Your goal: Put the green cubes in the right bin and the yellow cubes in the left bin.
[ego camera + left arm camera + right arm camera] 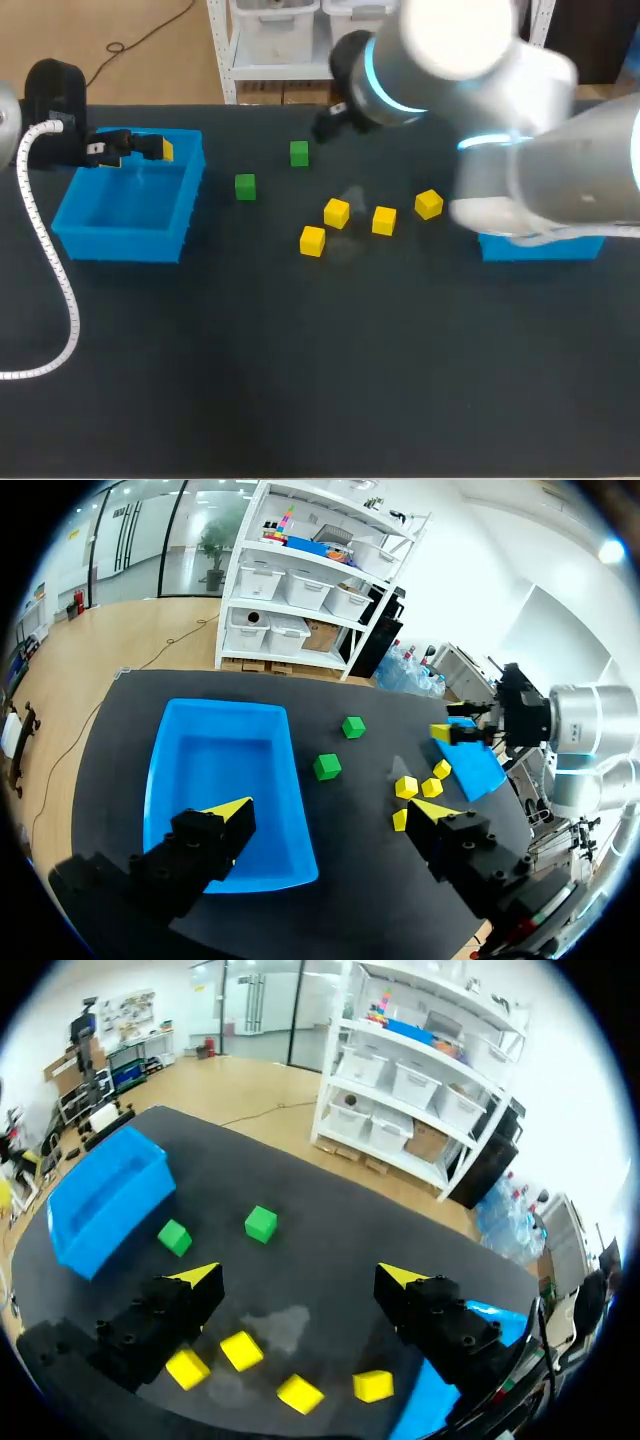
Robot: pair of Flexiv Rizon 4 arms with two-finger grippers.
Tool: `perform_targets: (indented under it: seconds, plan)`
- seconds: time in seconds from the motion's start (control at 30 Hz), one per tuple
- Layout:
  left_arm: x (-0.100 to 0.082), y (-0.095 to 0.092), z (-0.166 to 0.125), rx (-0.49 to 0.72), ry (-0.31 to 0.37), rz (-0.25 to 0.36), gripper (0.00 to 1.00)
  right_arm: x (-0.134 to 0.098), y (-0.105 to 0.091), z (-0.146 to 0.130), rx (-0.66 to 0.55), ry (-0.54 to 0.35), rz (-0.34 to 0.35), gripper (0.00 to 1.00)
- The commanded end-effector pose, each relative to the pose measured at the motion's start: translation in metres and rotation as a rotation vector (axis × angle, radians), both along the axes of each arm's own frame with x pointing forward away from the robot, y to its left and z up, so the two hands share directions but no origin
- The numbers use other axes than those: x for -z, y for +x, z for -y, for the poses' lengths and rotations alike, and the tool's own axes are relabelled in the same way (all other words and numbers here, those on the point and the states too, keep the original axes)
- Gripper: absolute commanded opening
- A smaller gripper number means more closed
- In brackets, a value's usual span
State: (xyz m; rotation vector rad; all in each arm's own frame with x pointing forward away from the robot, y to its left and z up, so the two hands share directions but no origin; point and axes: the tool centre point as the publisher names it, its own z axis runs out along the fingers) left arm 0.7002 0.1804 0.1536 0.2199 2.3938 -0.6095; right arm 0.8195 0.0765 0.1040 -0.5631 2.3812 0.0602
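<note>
Dark matte bench [300, 380]. Four yellow cubes [336, 212] lie loose mid-bench, small, sharp-edged. Two green cubes [245, 186] just beyond, apart. Blue rectangular open-topped left bin [120, 245]. Left hand [330, 808] above its far end, fingers apart. Right bin [540, 247] mostly hidden under bulky grey right arm [560, 150]. Right hand [298, 1276] hovers above cubes, fingers spread wide.

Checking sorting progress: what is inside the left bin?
The left bin shows only bare blue floor, nothing on it. The left gripper hides the corner nearest it, so that part is unseen.
</note>
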Motion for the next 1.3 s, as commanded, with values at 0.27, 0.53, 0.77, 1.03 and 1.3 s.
perform_targets:
  seconds: [0.27, 0.53, 0.77, 1.03, 1.3]
  plan:
    - [0.003, 0.000, -0.003, 0.009, -0.013, 0.009, 1.00, 0.060, 0.067, -0.054, 0.168, -0.036, -0.139, 1.00]
    - [0.003, 0.000, -0.003, 0.009, -0.013, 0.009, 1.00, 0.094, 0.077, -0.067, 0.170, -0.056, -0.172, 1.00]
    - [0.003, 0.000, -0.003, 0.009, -0.013, 0.009, 1.00, 0.119, 0.087, -0.064, 0.197, -0.069, -0.201, 1.00]
    - [0.003, 0.000, -0.003, 0.009, -0.013, 0.009, 1.00, 0.118, 0.105, -0.067, 0.228, -0.050, -0.200, 1.00]
    - [0.003, 0.000, -0.003, 0.009, -0.013, 0.009, 1.00, 0.119, 0.106, -0.073, 0.241, -0.059, -0.200, 0.00]
